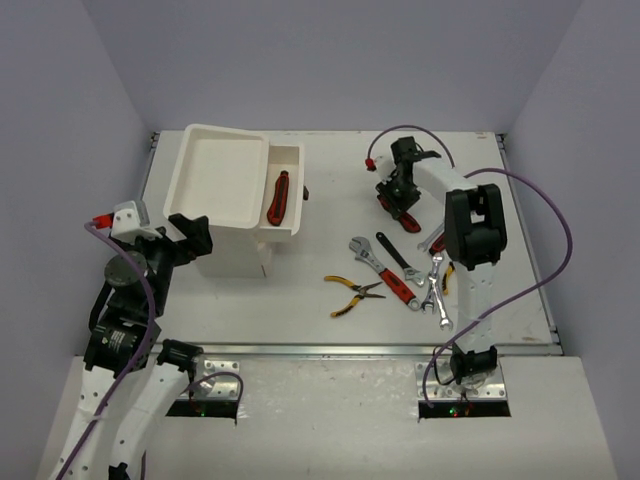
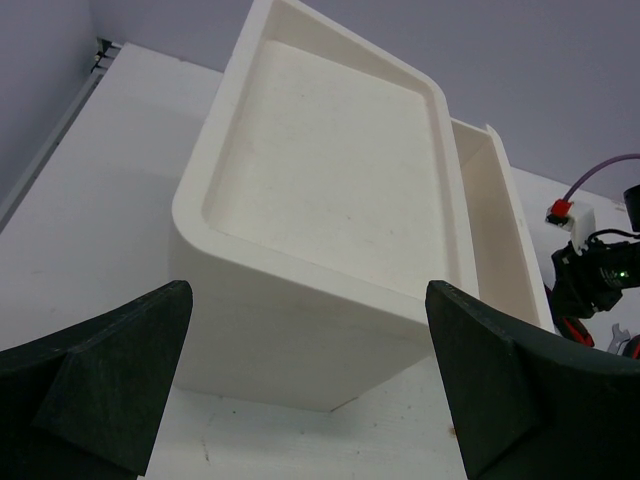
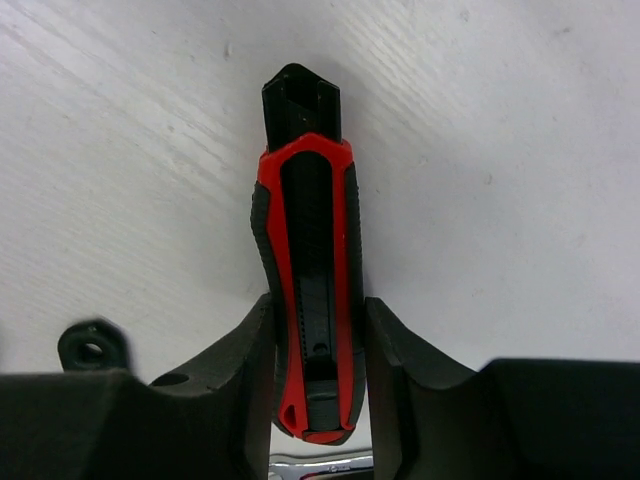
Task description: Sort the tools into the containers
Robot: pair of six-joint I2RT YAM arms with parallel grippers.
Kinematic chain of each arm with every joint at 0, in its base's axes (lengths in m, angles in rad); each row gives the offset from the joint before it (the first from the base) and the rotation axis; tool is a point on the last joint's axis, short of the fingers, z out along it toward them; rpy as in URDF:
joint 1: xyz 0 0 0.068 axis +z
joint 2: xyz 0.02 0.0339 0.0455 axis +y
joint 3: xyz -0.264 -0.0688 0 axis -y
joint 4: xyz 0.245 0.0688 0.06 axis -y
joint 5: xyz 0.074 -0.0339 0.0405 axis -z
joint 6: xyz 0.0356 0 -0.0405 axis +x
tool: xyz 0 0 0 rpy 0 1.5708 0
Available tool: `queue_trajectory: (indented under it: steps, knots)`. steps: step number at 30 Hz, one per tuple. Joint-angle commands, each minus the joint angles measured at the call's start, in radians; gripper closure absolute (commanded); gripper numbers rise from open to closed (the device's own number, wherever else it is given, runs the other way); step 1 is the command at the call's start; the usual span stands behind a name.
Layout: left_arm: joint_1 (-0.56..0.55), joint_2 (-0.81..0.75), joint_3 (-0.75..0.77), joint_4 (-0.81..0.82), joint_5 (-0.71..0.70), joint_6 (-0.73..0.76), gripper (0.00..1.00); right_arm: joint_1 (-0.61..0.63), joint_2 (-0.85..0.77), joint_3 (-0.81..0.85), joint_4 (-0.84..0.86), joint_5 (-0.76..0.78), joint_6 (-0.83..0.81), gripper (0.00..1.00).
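While the red-and-black cutter point(image 3: 308, 290) sits at the table's point(image 1: 520, 290) one o'clock, the right gripper point(image 3: 320, 318) is clamped across its handle; pick-up in hand; next, likely a carry to the white box's point(image 1: 225, 180) open drawer point(image 1: 292, 165) at ten o'clock; the left gripper point(image 2: 308, 300) gapes empty.

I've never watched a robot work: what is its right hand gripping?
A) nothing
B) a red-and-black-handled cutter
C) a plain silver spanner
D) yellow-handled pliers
B: the right wrist view shows the right hand clamped on both sides of the red-and-black-handled cutter.
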Motion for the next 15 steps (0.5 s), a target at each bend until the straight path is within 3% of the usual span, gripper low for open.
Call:
queue_trajectory:
  steps: [1,4,7,9,11,13,15]
  knots:
    - [-0.009,0.011,-0.003,0.039,0.008,0.011,0.00,-0.009,-0.146,-0.016,0.103,0.049,0.165,0.99]
    - [-0.009,0.008,-0.003,0.040,0.002,0.010,0.00,-0.011,-0.269,-0.034,0.141,-0.085,0.367,1.00]
    - [-0.008,0.008,-0.003,0.039,-0.001,0.010,0.00,-0.010,-0.414,-0.095,0.249,-0.349,0.639,1.00]
    - [-0.008,0.011,-0.003,0.037,-0.002,0.010,0.00,-0.004,-0.492,-0.167,0.387,-0.515,0.825,1.00]
    - [-0.007,0.012,-0.003,0.036,-0.002,0.010,0.00,0.011,-0.555,-0.297,0.672,-0.641,1.143,1.00]
    - [-0.007,0.012,-0.003,0.036,-0.004,0.010,0.00,0.040,-0.591,-0.372,0.897,-0.714,1.296,1.00]
    - [-0.007,0.009,-0.003,0.036,-0.007,0.010,0.00,0.087,-0.596,-0.361,0.972,-0.738,1.443,1.00]
